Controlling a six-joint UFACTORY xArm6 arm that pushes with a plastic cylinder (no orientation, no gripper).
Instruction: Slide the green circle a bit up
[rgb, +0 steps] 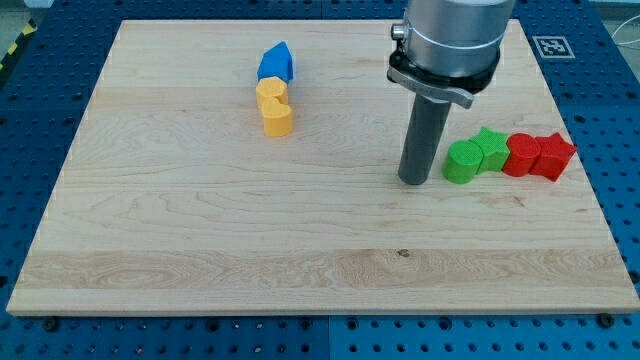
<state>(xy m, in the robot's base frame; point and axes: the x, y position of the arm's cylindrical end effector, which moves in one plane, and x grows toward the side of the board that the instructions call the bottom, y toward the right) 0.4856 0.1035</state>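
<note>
The green circle (462, 162) lies on the wooden board (200, 230) at the view's right, the leftmost of a row of blocks. A green star (490, 150) touches its right side, then a red circle-like block (522, 155) and a red star (553, 157). My tip (414, 181) rests on the board just left of the green circle, a small gap apart. The dark rod rises from the tip into the grey arm body (450, 40).
A blue block (276, 63) sits at the view's top centre-left, with a yellow block (270, 92) below it and a yellow heart-like block (277, 117) below that, all touching in a column. The blue perforated table (620, 120) surrounds the board.
</note>
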